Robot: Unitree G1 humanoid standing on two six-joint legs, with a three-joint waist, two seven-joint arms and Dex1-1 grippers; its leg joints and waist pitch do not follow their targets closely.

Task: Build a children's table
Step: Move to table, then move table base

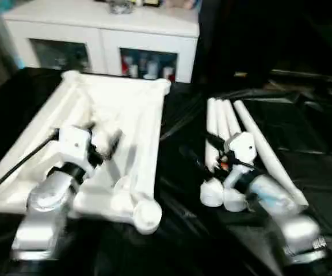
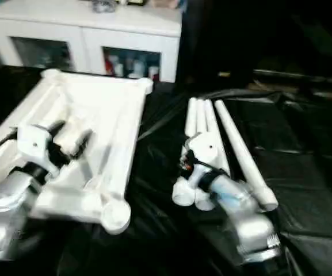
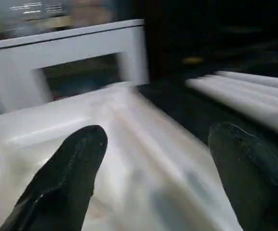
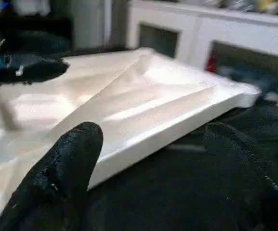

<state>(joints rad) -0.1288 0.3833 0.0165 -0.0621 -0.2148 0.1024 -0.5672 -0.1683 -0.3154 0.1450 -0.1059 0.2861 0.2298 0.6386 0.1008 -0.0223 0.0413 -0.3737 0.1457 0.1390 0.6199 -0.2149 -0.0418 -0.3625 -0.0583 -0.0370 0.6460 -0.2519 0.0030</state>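
Readable text: none
Cabinet [image 1: 102, 26] top and shelves: items too blurred to read
Table parts: no label or mark legible

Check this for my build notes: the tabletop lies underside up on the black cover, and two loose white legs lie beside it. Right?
Nearly. The tabletop does lie underside up on the black cover, but the left eye view shows four loose legs beside it, not two.
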